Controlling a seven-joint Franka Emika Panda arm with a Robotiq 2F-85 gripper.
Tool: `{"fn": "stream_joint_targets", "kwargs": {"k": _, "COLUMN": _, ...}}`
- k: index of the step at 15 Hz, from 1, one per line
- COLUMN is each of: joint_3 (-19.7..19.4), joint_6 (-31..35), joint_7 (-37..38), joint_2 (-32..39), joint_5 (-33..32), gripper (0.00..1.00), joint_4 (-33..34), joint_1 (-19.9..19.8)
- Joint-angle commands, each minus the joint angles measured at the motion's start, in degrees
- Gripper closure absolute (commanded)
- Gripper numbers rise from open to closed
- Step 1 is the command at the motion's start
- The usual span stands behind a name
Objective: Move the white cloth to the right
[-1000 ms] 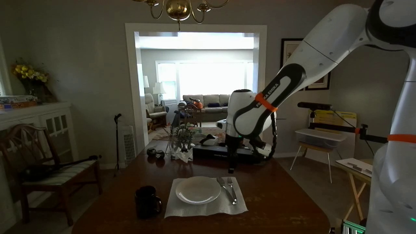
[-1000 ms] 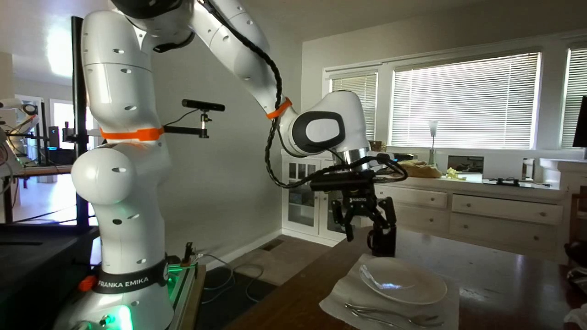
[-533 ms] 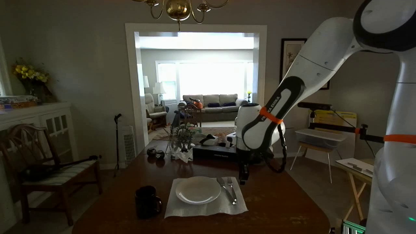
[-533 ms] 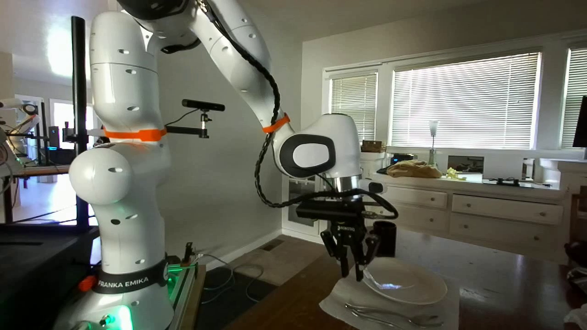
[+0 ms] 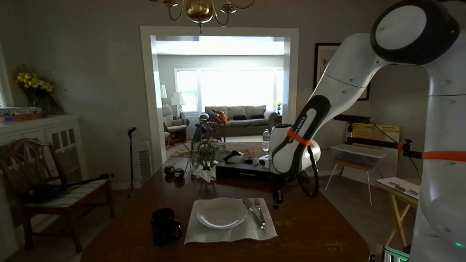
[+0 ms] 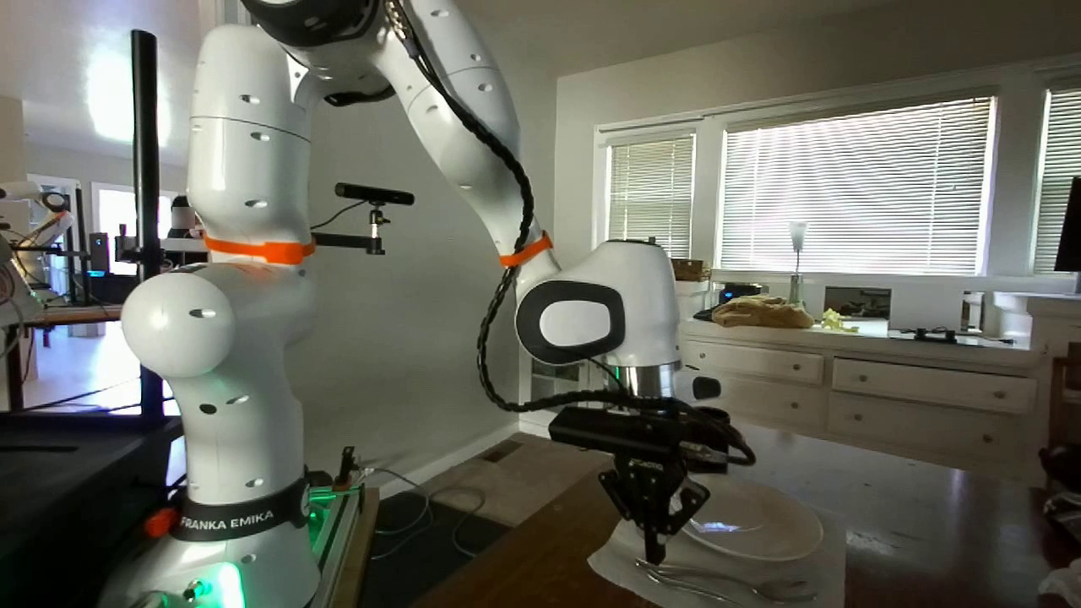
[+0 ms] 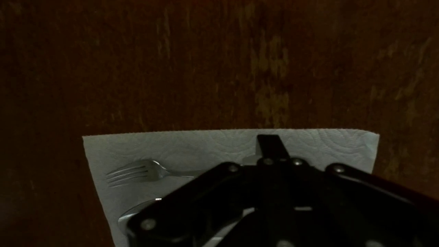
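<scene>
I had the hand pinched together nr edge of white paper towel w/ plate, fork & spoon atop.

In an exterior view, FRANKA EMIKA stands in capitals on the black collar of the robot base, lower left. On the dark panel of the arm, right of centre in an exterior view, EMIKA slopes upward, an orange band crossing the word before it. Print on the black box there, below centre, is illegible.
</scene>
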Motion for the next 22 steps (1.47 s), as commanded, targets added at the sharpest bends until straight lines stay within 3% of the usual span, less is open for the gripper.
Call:
{"fn": "stream_joint_targets", "kwargs": {"k": 1, "joint_3": 3.0, "joint_6": 4.56, "joint_7": -5.69, "joint_2": 5.32, "joint_5": 9.42, "gripper": 1.0, "joint_4": 2.81, "joint_1": -2.13}}
{"fn": "stream_joint_targets", "kwargs": {"k": 2, "joint_3": 2.01, "joint_6": 2.33, "joint_7": -1.9, "joint_2": 1.95, "joint_5": 3.84, "gripper": 0.99, "joint_4": 0.95, "joint_1": -1.76}}
{"fn": "stream_joint_targets", "kwargs": {"k": 8, "joint_3": 3.47, "joint_6": 3.38, "joint_7": -3.44, "joint_2": 4.45, "joint_5": 7.04, "gripper": 1.0, "joint_4": 2.59, "joint_1": -2.69}}
{"fn": "stream_joint_targets", "kwargs": {"k": 22, "joint_3": 8.45, "joint_6": 4.44, "joint_7": -12.7, "joint_2": 10.65, "joint_5": 13.13, "gripper": 1.0, "joint_4": 6.72, "joint_1": -9.04}}
